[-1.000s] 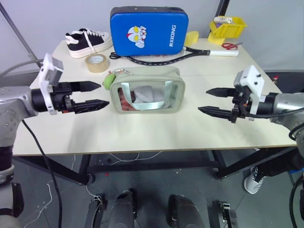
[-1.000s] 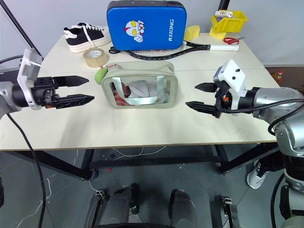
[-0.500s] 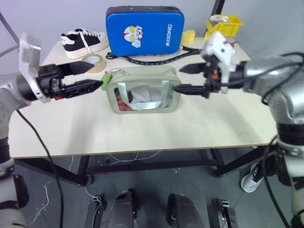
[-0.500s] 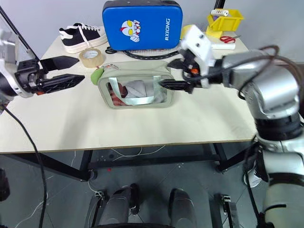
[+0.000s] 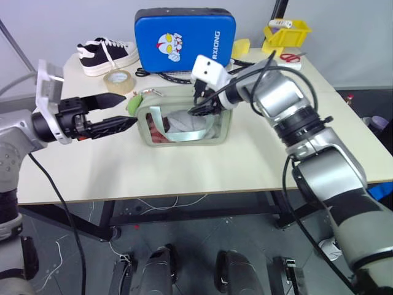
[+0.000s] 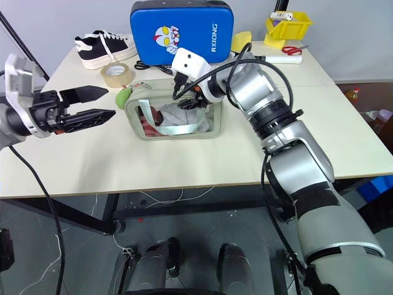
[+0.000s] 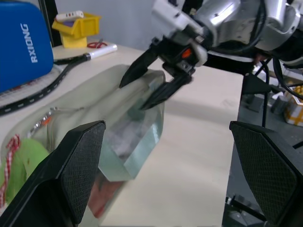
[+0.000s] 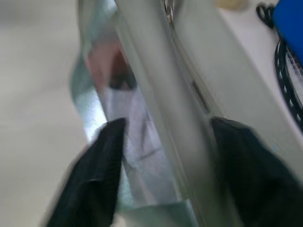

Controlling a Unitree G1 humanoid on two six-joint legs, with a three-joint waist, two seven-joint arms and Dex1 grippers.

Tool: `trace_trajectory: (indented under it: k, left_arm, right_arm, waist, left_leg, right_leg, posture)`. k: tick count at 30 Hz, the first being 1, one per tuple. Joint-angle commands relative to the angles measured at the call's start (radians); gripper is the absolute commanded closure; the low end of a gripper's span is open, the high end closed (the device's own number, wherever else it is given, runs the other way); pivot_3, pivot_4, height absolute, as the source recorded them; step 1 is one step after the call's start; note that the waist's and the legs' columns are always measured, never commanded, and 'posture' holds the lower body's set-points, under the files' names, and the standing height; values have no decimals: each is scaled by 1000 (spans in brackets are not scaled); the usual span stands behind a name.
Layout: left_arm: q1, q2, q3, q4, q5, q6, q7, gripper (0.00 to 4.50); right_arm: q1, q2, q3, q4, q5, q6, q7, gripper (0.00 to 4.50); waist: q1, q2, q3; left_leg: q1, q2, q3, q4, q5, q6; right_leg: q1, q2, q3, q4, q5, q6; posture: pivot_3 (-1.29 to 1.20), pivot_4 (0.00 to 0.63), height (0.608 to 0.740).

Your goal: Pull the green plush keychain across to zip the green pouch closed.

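The pale sage-green rectangular zip pouch with a clear plastic front window (image 5: 184, 117) stands upright near the middle of the light wooden surface (image 5: 184, 166), its mint-green strap handles lying against the window. The small fuzzy light-green oval plush keychain (image 5: 132, 106) hangs at the pouch's far-left top corner, touching the pouch's end.

The right claw (image 5: 202, 106) reaches in from the right and sits over the pouch's top edge toward its right end; in the left wrist view its two black fingers (image 7: 142, 71) straddle the top rim, one on the far side and one on the window side, partly spread. Whether they actually grip the rim cannot be told.

The left claw (image 5: 120, 110) hovers just left of the pouch, level, its fingers spread wide and holding nothing, tips close to the plush keychain.

Behind the pouch lie a blue padded case (image 5: 184, 38), a roll of tape (image 5: 123, 80), a black-and-white sneaker (image 5: 107, 54) and a yellow bin (image 5: 284, 32).
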Motion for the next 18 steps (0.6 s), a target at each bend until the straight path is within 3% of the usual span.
trace_trajectory:
  k: [1,2,8,12,18]
  left_arm:
    - [-8,11,17,-30,-2,-21,-1,0]
    - [-7,12,15,-30,0,-22,-2,0]
    - [-7,14,6,-27,6,-26,-5,0]
    - [-5,11,-2,-27,11,-30,-5,0]
    - [-8,7,-12,-23,16,-34,-6,0]
  right_arm:
    - [-64,-1,-51,0,-21,-40,34,4031]
    - [-64,-8,-60,-13,-20,-36,48,4458]
    - [-18,-101,-99,-211,3,33,160,4458]
    - [87,-211,-111,-430,21,40,250,4458]
    - [214,-283,-127,-596,38,77,288,4458]
  waist:
    - [-2,0,0]
    - [-2,0,0]
    - [1,0,0]
    - [1,0,0]
    - [-2,0,0]
  left_leg:
    - [0,0,0,0,0,0]
    - [0,0,0,0,0,0]
    - [0,0,0,0,0,0]
    - [0,0,0,0,0,0]
    - [0,0,-1,0,0,0]
  right_leg:
    - [0,0,0,0,0,0]
    - [0,0,0,0,0,0]
    - [-1,0,0,1,0,1]
    - [-1,0,0,1,-1,1]
    - [-1,0,0,1,-1,1]
  posture:
    - [0,150,723]
    - [0,150,723]
    - [0,150,723]
    - [0,150,723]
    - [0,150,723]
